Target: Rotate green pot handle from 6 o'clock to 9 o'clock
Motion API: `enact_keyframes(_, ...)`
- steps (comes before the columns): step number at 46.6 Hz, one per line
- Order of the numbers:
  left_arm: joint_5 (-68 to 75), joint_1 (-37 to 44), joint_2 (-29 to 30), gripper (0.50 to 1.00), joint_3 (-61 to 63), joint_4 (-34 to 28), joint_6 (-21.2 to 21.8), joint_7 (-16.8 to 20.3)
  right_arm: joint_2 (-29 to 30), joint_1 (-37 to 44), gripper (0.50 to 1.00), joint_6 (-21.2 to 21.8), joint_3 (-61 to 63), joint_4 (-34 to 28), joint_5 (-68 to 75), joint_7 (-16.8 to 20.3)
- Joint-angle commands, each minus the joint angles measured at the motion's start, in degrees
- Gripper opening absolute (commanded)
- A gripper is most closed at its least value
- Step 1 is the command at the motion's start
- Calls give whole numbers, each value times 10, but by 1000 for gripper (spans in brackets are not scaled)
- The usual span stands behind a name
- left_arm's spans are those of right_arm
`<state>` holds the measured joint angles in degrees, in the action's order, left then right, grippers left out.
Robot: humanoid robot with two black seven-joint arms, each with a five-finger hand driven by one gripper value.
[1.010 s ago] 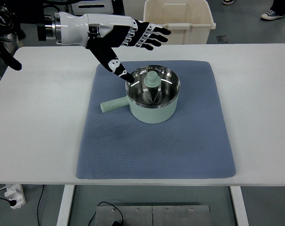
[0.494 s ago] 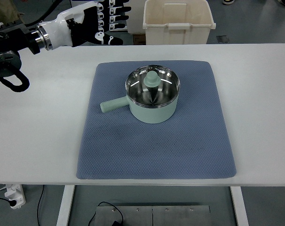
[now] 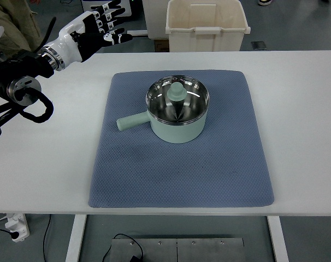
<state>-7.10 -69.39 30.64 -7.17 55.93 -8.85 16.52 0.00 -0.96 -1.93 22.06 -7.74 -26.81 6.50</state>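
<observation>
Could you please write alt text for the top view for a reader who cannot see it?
A green pot with a glass lid sits on a blue mat on a white table, its handle pointing to the picture's left. The robot's left hand is open at the far left corner, holding nothing; a beige bin stands behind the table.

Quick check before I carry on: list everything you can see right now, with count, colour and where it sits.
pot: one, pale green with a glass lid, centre of the mat, handle pointing left
mat: one, blue-grey, middle of the table
table: one, white, filling most of the view
bin: one, cream, on the floor behind the table
power strip: one, white, on the floor at lower left
left hand: one, black and white, above the table's far left corner, fingers spread, holding nothing
</observation>
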Motion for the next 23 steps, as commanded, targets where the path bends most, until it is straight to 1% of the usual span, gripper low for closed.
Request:
enact_keyframes(1,-26,15,-2,1000,-10,-9,4,0,0,0,1000,0,0,0,0,0)
enact_keyframes(16,-107,67,-20,1000,-70,-48,20,2,0,0,1000,0,0,0,0,0)
enact_keyframes(23,-121,89,-34,1000,-92,-60,26,3,0,0,1000,0,0,0,0,0)
